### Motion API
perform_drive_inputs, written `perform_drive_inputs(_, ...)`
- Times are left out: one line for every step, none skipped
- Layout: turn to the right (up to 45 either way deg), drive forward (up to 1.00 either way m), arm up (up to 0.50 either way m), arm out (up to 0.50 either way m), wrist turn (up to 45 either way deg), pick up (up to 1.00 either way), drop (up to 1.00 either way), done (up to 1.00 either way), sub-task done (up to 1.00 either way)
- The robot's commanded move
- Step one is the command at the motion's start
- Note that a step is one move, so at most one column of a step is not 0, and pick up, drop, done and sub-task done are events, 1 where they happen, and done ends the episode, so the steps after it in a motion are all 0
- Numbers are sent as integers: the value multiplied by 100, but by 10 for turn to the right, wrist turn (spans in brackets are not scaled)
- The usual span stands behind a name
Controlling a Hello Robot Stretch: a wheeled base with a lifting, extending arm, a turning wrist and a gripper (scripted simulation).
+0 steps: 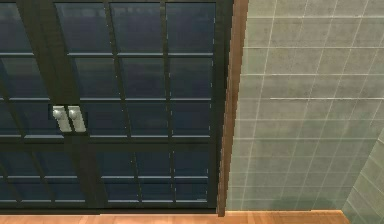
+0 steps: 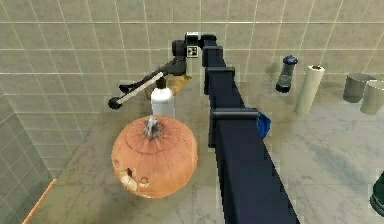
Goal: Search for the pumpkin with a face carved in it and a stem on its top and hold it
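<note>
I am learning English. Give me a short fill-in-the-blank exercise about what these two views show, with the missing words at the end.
1. In the arm side view, the pumpkin is ______ in colour.
2. Behind it in that view stands a small ______ bottle.
3. In the forward view, the wall to the right of the glass door is covered with ______.

Missing words: orange; white; tiles.

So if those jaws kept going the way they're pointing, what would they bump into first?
The way looks free as far as the picture shows: the jaws point toward the picture's left over bare tiles. The pumpkin and white bottle sit to the side of that line, though depth is unclear.
</note>
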Motion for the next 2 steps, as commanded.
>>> perform_drive_inputs(0,0,0,0,450,0,0,0,0)
perform_drive_inputs(0,0,0,0,210,0,0,0,0)
